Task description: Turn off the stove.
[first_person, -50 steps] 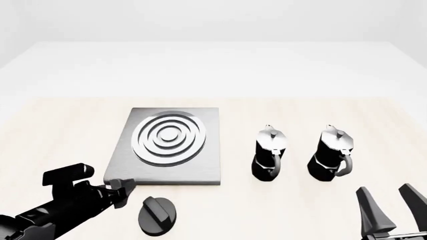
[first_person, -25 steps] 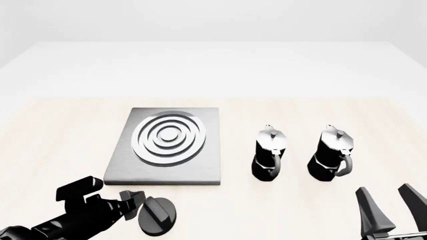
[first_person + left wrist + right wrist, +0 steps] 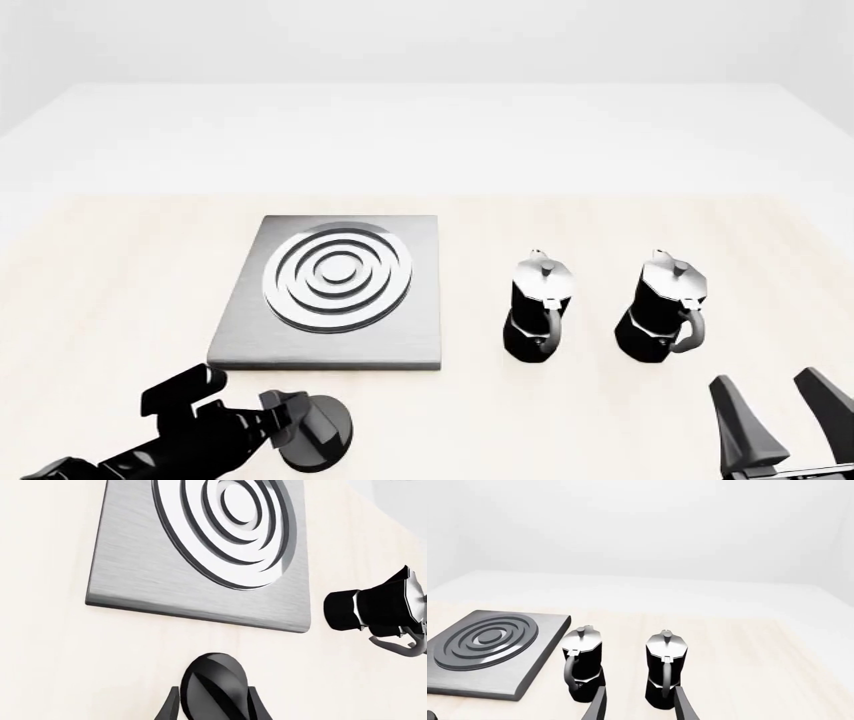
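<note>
The stove [image 3: 334, 290] is a brushed-grey square plate with raised silver rings, left of the table's middle. It also fills the left wrist view as the stove [image 3: 153, 575]. In front of the plate lies its round black ridged knob [image 3: 327, 435]. My left gripper [image 3: 294, 420] is at the knob's left side. In the left wrist view the knob [image 3: 212, 677] sits between the two open fingers [image 3: 171, 707], close on both sides. At the near right my right gripper [image 3: 774, 395] stands open and holds nothing.
Two black-and-silver moka pots [image 3: 541, 305] [image 3: 661, 305] stand upright to the right of the plate. The right wrist view shows both pots [image 3: 582, 662] [image 3: 665, 670] just beyond the right gripper [image 3: 639, 692]. The plate's near edge is close behind the knob.
My left arm has moved right and back, bringing its fingers from beside the stove's front corner onto the knob. The right arm and the pots have not moved.
</note>
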Action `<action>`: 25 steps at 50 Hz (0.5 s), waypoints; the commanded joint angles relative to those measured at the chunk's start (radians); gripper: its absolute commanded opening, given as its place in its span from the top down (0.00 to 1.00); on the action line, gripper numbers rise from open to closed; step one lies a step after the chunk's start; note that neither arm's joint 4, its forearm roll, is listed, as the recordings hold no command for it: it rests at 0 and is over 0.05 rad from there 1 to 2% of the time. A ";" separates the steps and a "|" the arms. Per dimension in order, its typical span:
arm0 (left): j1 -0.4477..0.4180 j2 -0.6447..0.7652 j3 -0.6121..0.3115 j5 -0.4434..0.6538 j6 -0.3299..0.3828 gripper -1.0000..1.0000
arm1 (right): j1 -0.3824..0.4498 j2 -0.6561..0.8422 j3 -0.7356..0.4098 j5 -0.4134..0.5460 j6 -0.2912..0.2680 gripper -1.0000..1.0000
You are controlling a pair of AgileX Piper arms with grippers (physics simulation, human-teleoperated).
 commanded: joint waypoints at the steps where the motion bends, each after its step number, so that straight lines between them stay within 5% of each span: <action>1: -0.029 0.045 -0.009 -0.051 -0.031 0.00 | 0.002 0.000 0.000 0.003 -0.002 0.00; 25: -0.064 0.118 -0.024 -0.117 -0.058 0.00 | 0.003 0.001 0.000 0.005 -0.004 0.00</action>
